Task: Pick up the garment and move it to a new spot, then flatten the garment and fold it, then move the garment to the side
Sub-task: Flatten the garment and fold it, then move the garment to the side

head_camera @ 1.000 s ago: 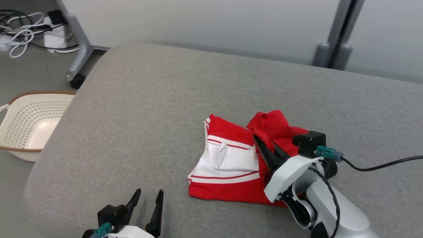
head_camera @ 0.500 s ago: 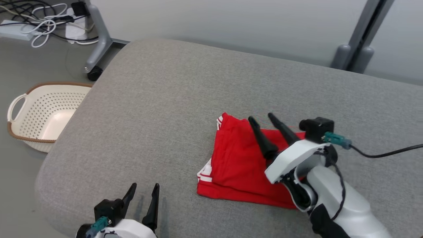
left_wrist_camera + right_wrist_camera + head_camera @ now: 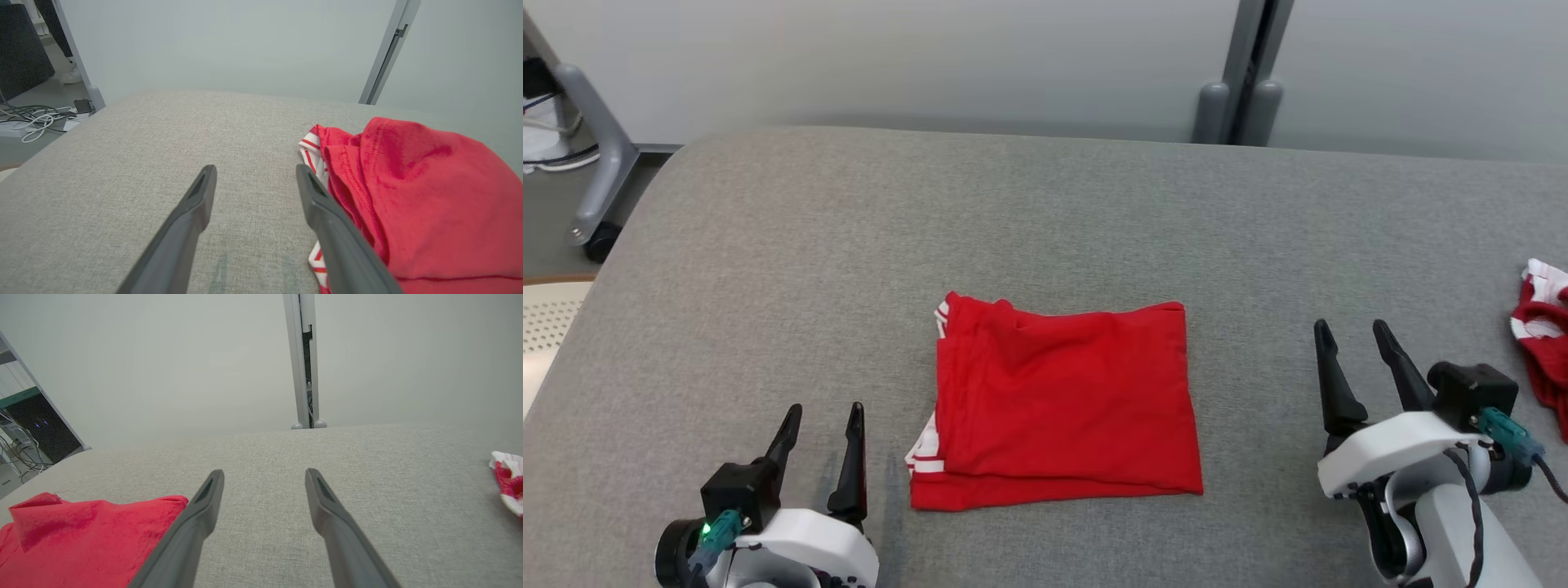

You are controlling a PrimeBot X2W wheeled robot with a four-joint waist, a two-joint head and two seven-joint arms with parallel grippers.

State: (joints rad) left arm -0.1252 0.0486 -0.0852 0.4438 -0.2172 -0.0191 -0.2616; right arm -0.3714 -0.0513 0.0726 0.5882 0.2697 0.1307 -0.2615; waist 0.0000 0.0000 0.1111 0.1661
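Count: one basket, one frame leg, two grippers, one folded garment, one post and one loose cloth, on or around one grey fabric surface (image 3: pixel 1045 212).
Basket (image 3: pixel 539 322): cream, perforated, with a brown rim. It is cut by the left edge of the head view and sits beside and below the surface's left end.
Frame leg (image 3: pixel 592 175): grey and angled, ending in a dark caster on the floor beyond the far-left corner of the surface.
Cables (image 3: pixel 28 118): white and dark, tangled on the floor in the left wrist view. Their number cannot be told.
Left gripper (image 3: pixel 825 410): at lower left over bare surface. The jaws are spread with nothing between them. A strip of bare fabric lies between it and the garment's near-left corner.
Garment (image 3: pixel 1062 400): red, folded into a rough rectangle, lying flat at mid-surface between the two grippers and held by neither. White bands with red stripes show at its far-left and near-left corners. The layers are stepped along the near edge, and the far-left part is slightly rumpled.
Post (image 3: pixel 1241 82): grey and upright against the pale wall, behind the far edge of the surface and right of centre.
Right gripper (image 3: pixel 1349 327): at lower right over bare surface, well apart from the garment's right edge. The jaws are spread and empty. A teal connector and a black cable sit at the wrist.
Loose cloth (image 3: pixel 1543 343): red and white, crumpled, on the surface at the right edge of the head view. It lies apart from the right gripper.
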